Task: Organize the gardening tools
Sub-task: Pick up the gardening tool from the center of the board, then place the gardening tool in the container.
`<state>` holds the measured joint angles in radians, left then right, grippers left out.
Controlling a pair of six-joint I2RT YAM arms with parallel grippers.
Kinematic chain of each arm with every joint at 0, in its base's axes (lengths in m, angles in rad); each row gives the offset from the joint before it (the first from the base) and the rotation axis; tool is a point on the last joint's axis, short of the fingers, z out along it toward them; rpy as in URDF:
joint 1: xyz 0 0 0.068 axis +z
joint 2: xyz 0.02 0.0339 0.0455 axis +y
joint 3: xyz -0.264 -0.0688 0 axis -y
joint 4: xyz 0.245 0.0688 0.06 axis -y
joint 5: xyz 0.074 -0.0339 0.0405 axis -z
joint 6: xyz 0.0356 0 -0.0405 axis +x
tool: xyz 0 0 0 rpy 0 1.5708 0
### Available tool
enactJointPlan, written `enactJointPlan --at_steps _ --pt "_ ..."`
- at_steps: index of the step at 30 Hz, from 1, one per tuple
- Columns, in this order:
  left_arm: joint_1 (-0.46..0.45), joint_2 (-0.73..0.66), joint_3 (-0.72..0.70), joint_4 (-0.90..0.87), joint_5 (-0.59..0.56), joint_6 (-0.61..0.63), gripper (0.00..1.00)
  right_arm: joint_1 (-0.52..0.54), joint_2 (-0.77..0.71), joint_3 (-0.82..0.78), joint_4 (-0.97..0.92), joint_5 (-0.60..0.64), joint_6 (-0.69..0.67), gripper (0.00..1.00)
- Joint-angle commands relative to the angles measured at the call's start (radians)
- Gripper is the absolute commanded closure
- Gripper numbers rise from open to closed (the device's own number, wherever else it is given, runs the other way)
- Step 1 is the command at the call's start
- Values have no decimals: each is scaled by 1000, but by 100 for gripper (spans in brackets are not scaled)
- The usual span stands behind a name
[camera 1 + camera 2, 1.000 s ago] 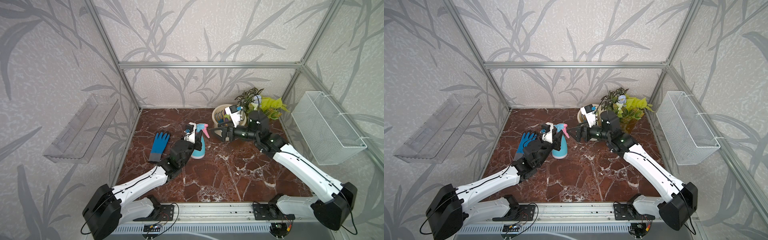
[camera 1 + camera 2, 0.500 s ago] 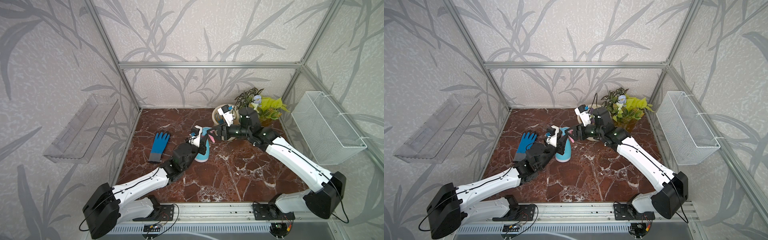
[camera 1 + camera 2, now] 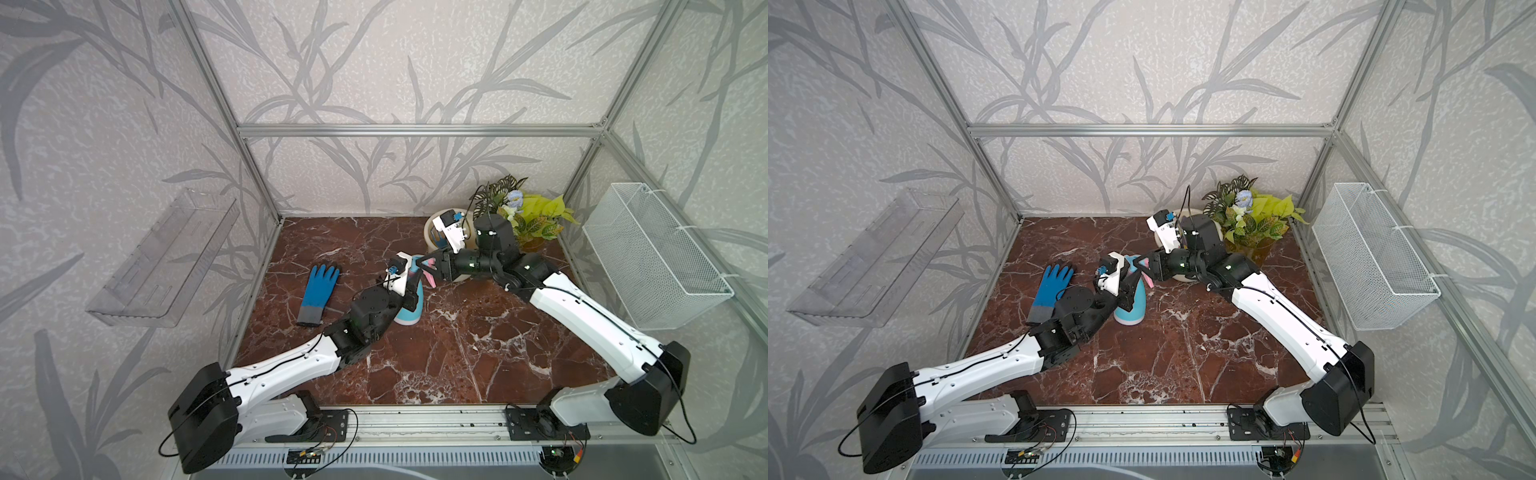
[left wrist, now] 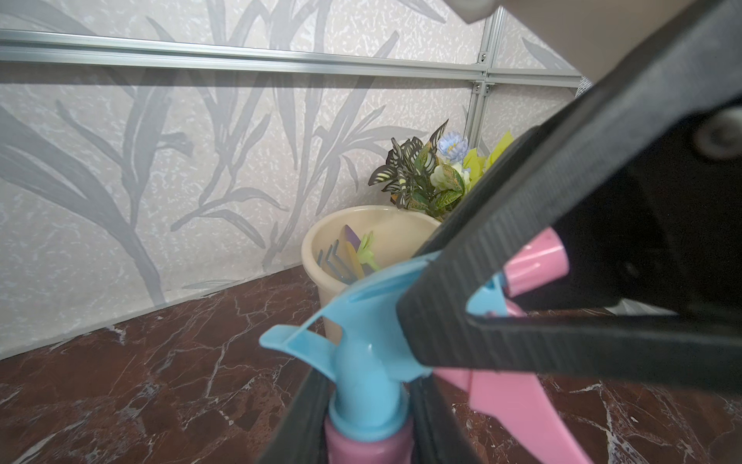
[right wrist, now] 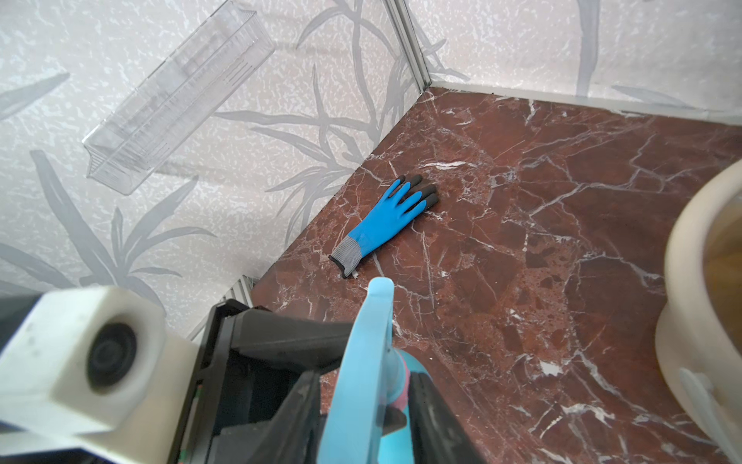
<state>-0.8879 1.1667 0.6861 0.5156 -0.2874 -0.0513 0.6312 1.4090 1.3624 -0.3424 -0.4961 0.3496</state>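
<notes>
The gardening tools (image 4: pixel 348 257) stand inside the cream bucket (image 4: pixel 317 245); blue prongs, a purple blade and a green piece show above its rim. A blue spray bottle (image 3: pixel 409 311) (image 3: pixel 1128 311) with a pink trigger is held above the marble floor. My left gripper (image 3: pixel 409 286) (image 4: pixel 367 420) is shut on the bottle's neck. My right gripper (image 3: pixel 426 266) (image 3: pixel 1144 266) reaches in from the bucket side and is closing on the spray head (image 5: pixel 361 381), with the pink nozzle (image 4: pixel 534 261) between its fingers (image 4: pixel 542 193).
A blue glove (image 3: pixel 318 291) (image 5: pixel 385 217) lies flat near the left wall. A potted leafy plant (image 3: pixel 534 216) fills the back right corner behind the bucket (image 3: pixel 429 232). A clear shelf (image 3: pixel 166 257) hangs on the left wall, a white wire basket (image 3: pixel 656 257) on the right.
My right gripper moved slightly left at the spray bottle and its jaws are closing around the spray head. The left arm brought the bottle slightly right, still gripping it.
</notes>
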Motion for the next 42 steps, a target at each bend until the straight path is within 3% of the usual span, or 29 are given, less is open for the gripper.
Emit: enactJointPlan --at_steps 1,9,12,17,21,28,33,42 --pt "-6 4 39 11 -13 18 74 5 15 38 -9 9 -5 69" --pt "-11 7 35 11 -29 9 69 14 13 38 -21 44 -21 94" --pt "-11 8 35 8 -36 5 59 17 7 31 -14 54 -22 100" --pt "-12 7 32 -7 -41 1 39 16 -14 11 9 102 -23 100" --pt "-11 -7 23 -35 -49 -11 30 16 -28 -4 21 163 -30 100" --pt "-12 -71 -9 -122 -123 -59 22 16 -90 -53 -9 308 -81 100" --pt "-10 -112 -13 -213 -157 -123 4 16 -175 -134 -38 409 -123 100" --pt "-9 -118 21 -343 -240 -254 0 38 -200 -229 37 469 -171 100"
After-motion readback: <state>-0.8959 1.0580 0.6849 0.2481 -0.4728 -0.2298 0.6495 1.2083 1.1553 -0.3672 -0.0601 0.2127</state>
